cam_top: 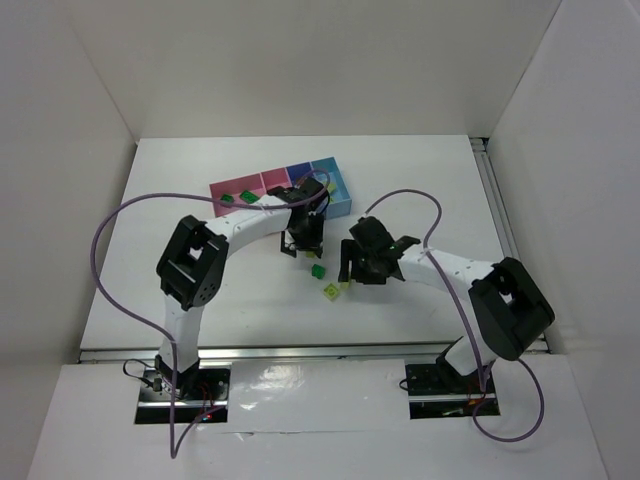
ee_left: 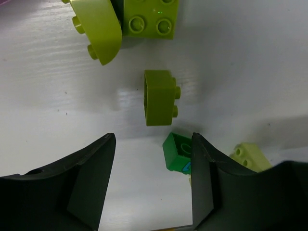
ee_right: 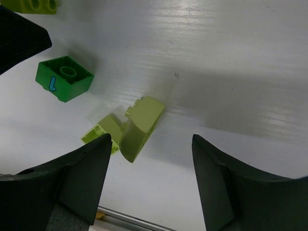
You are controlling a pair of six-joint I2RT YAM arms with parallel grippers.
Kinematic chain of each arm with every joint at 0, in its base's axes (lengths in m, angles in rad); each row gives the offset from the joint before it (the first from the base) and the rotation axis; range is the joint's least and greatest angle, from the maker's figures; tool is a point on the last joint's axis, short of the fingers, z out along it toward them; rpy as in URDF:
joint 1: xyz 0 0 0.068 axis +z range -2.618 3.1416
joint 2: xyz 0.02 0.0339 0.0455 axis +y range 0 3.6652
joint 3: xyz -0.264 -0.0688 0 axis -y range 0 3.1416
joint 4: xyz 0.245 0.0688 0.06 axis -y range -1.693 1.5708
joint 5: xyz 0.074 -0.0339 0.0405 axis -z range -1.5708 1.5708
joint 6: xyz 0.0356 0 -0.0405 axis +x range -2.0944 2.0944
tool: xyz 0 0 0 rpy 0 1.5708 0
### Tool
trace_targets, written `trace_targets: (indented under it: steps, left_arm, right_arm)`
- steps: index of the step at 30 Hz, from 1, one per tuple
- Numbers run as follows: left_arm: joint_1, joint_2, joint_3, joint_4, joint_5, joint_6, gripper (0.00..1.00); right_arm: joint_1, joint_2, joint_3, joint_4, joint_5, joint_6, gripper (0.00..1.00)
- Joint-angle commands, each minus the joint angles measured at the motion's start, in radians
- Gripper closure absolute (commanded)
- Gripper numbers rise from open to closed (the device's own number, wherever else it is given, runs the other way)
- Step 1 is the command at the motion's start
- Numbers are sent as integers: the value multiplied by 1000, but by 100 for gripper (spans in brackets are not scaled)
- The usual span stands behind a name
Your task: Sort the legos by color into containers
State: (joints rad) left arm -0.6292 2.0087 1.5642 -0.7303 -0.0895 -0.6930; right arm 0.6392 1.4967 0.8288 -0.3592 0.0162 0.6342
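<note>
legos (cam_top: 330, 292) lie loose on the table (cam_top: 180, 200), just in front of the containers (cam_top: 232, 187) | left gripper (ee_left: 154, 139) jaws apart, empty; yellow-green brick (ee_left: 160, 97) lies ahead, so it should advance and centre before pinching | right gripper (ee_right: 151, 139) apart, empty; curved brick (ee_right: 142, 126) crowds one finger, needs recentring

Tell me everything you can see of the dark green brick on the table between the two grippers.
The dark green brick is a small, blocky, glossy plastic piece. Its upward face shows a round ring and one side a blue mark. It lies on the white table, apart from the yellow-green bricks, with nothing gripping it.
</note>
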Motion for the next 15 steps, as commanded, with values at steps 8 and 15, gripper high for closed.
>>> trace_targets:
  steps: [8, 15]
  left_arm:
    - [-3, 101, 123, -18, -27, -13, 50]
    - [-3, 163, 184, -18, -15, 18, 69]
  right_arm:
    - [14, 50, 69, 29, 61, 9, 38]
    - [14, 57, 87, -3, 83, 9, 63]
